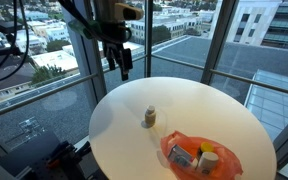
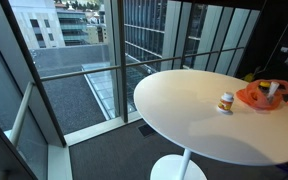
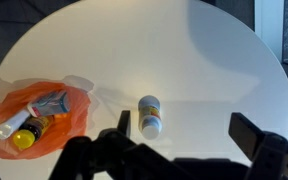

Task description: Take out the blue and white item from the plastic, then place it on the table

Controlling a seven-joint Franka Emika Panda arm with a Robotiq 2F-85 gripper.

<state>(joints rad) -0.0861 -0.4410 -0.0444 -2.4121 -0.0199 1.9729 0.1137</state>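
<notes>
I saw my jaws spread empty above the bench, blue and white item inside the plastic, bottle near the plastic

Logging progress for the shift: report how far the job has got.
Done: nothing yet; the blue and white item lies inside the plastic. In hand: nothing; the gripper hangs open above the table, apart from the plastic. Left: reach in, grasp the item, lift it out, set it on bare table.

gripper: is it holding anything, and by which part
Nothing is held: the gripper is open above the table, and the blue and white item lies in the plastic.
</notes>
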